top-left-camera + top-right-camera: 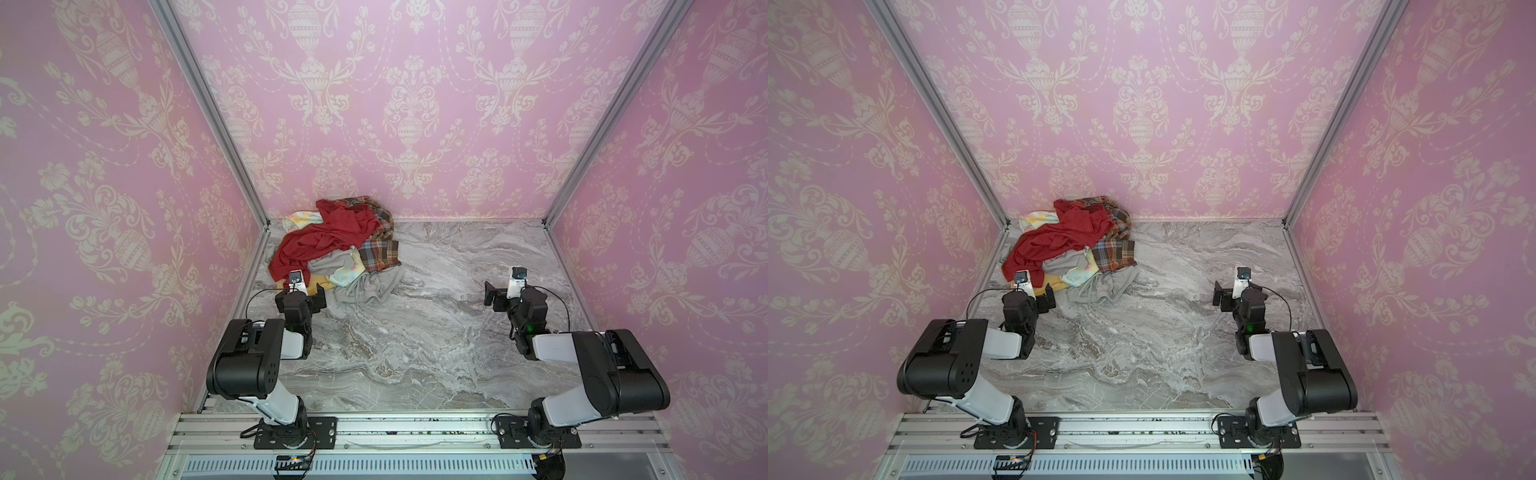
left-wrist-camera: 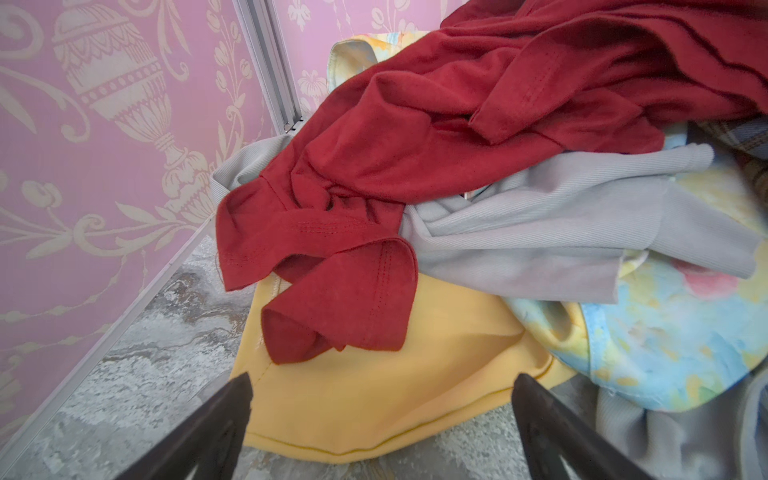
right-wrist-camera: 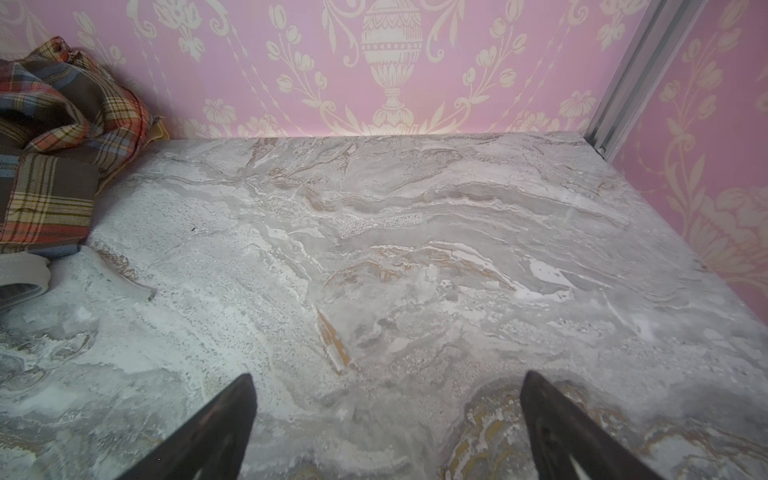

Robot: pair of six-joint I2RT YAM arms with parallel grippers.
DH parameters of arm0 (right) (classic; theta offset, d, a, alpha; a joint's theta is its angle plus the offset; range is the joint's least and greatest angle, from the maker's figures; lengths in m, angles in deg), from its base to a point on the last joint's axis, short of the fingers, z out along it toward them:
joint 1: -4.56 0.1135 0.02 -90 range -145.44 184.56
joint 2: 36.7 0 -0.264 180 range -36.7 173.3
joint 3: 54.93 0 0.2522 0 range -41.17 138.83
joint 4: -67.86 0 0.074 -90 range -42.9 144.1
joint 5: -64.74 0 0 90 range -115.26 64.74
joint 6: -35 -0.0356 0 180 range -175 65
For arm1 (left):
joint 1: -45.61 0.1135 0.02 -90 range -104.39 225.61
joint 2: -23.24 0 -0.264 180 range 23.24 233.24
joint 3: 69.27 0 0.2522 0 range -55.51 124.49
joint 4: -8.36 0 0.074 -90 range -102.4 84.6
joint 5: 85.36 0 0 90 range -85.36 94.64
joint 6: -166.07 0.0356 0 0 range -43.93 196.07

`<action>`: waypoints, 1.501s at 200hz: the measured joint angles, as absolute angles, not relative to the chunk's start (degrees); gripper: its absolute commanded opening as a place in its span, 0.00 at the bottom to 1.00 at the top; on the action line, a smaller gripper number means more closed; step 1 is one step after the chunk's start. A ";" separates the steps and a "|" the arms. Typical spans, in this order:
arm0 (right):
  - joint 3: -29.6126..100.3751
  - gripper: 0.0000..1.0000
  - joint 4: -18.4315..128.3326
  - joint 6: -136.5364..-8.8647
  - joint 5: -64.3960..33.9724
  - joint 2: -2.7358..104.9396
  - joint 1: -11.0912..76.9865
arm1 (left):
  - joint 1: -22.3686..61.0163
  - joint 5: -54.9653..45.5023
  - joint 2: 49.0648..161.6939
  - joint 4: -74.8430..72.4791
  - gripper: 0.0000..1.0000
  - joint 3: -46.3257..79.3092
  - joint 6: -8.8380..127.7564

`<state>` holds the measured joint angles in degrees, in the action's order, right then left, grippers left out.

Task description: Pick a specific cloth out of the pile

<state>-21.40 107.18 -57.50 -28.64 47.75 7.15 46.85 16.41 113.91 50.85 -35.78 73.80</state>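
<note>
Left wrist view: left end effector [image 2: 382, 378] spread wide, nothing between the fingers, aimed at the near edge of the pile [image 1: 336, 245]. Left arm folded at the elbow, wrist reaching forward along the left wall. Right arm folded the same way on the right side. Right end effector [image 3: 386, 376] also wide, holding nothing, facing bare tabletop [image 3: 415, 249], well apart from the clothes.

Tabletop is grey marble-look. Three walls [image 1: 415, 104] carry pink wallpaper with a cream urn pattern. Arm bases sit on an aluminium rail [image 1: 415, 428] at the front edge.

Pile sits in the back-left corner. Cloth [image 2: 673, 332], pastel blue, yellow and cream with a pink blotch, lies on the pile's near side. It is partly under a grey garment [image 2: 540, 232] and beside a yellow garment [image 2: 395, 395]. Red garment [image 2: 415, 145] drapes over the top, plaid shirt [image 3: 54, 137] on the pile's right side. Cloth is just ahead and to the right of the left end effector, not touched.
</note>
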 measured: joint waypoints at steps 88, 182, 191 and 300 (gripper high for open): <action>-17.77 0.98 89.65 -57.77 -34.28 34.08 11.18 | 46.50 23.47 100.47 20.90 0.96 -22.43 67.12; -7.79 0.94 72.51 -59.97 -37.32 28.05 30.04 | 44.03 14.33 100.69 -15.40 0.82 -4.61 52.73; -7.30 0.94 71.95 -60.32 -37.32 28.86 31.87 | 43.22 13.33 101.34 -17.11 0.80 -4.31 52.17; -3.46 0.93 71.33 -61.24 -37.21 41.01 43.20 | 35.96 6.25 115.11 -25.65 0.63 2.23 50.74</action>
<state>-3.46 71.33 -61.24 -37.21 41.01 43.20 35.96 6.25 115.11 -25.65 2.23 50.74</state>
